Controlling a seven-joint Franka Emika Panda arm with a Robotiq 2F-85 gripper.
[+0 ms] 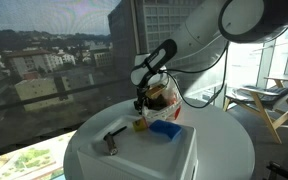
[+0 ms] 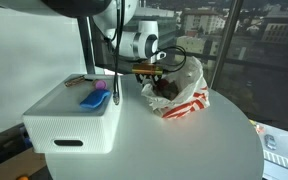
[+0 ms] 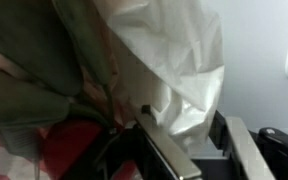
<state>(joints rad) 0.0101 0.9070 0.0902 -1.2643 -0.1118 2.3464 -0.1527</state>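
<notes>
I have the jaws at the top edge of the white plastic bag [image 2: 189, 78]. The bag lies on the round desk [image 2: 164, 150], at 3 o'clock from the white box [image 2: 72, 118]. In the wrist view, bag film appears to sit between the jaws, but I cannot tell whether they pinch it.

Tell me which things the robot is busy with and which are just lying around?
Busy with:
- fingers, right at the bag's edge
- white bag with red stripes, something brown inside

Just lying around, all on the white box:
- blue object
- yellow block
- dark tool
</notes>
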